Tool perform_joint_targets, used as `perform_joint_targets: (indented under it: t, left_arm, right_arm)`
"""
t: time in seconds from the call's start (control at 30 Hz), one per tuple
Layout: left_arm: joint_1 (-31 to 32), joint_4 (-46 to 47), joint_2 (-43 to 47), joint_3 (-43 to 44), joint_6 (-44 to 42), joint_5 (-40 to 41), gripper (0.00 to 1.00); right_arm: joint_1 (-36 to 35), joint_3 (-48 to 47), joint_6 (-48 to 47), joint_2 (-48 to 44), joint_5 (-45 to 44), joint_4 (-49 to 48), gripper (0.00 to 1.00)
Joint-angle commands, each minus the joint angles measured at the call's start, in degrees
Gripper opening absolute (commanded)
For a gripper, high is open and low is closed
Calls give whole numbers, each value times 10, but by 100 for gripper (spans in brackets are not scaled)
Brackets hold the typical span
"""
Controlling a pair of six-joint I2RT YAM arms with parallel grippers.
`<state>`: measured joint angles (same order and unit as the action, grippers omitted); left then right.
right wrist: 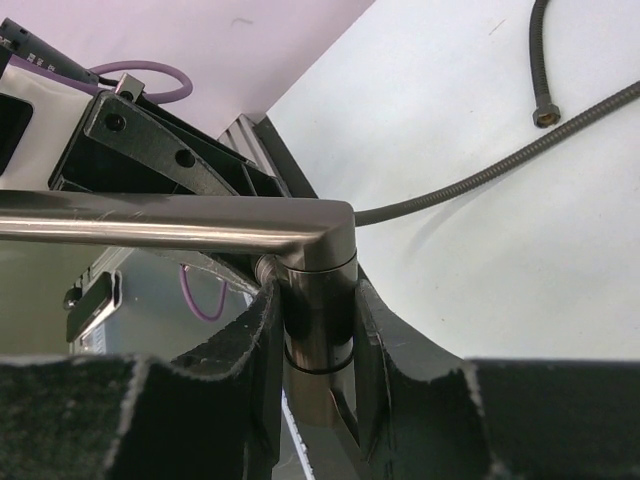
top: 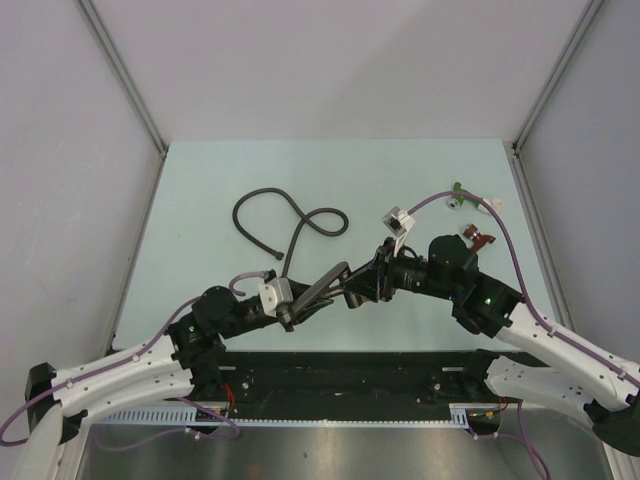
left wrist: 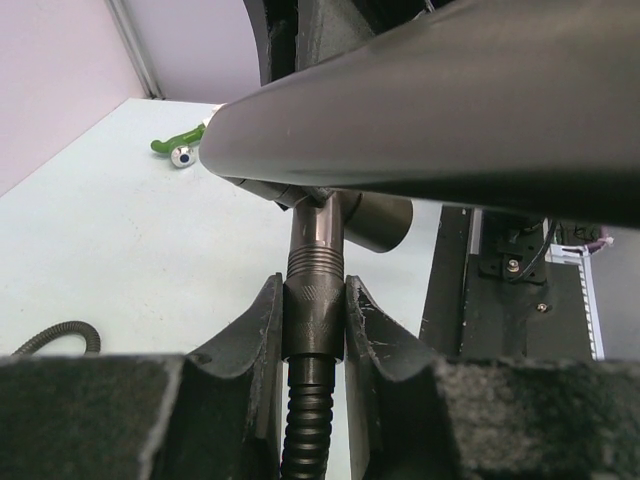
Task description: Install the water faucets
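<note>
Your right end effector (right wrist: 315,330) grips the faucet (right wrist: 200,222) body above the middle of the table's (top: 200,200) near edge. Your left end effector (left wrist: 313,320) clamps the hose nut (left wrist: 315,275) against its stub. You're joining them, so next thread the nut on squarely.

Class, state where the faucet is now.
Top view: the faucet is held over the table, centred by its near edge; the right tool grips its body, and the left tool clamps the hose connector under it.

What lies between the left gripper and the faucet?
The knurled hose fitting, clamped in the left gripper and meeting the faucet; the left wrist view shows it.
</note>
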<state>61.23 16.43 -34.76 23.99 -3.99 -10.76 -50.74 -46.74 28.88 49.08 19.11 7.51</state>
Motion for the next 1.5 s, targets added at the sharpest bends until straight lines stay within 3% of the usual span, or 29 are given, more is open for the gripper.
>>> perform_joint_targets:
  t: [0.0,0.17,0.27,0.53,0.63,0.8,0.97,1.17,1.47]
  left_arm:
    - [2,74,4,20,0,45,0]
    - [2,62,-26,39,27,60,0]
    - [2,54,-53,50,36,64,0]
    - [-2,42,-92,70,80,81,0]
    - [-7,42,-95,73,93,88,0]
    - [-11,36,-99,75,106,106,0]
    - [-12,37,-87,65,101,126,0]
    - [-15,46,-61,52,93,115,0]
    - [-15,93,-27,22,69,69,0]
  right_arm:
    - [-3,1,-20,-13,-22,-26,19]
    - [-13,0,-117,-39,-61,-16,56]
    - [-31,0,-177,-53,-100,-12,69]
    - [-138,0,-383,-74,-191,-10,76]
    - [-204,0,-427,-65,-276,-7,78]
    - [-288,3,-437,-40,-427,-7,79]
    - [-295,24,-398,-60,-487,-6,81]
    - [-223,57,-292,-104,-429,7,81]
    - [-54,57,-130,-95,-136,-43,76]
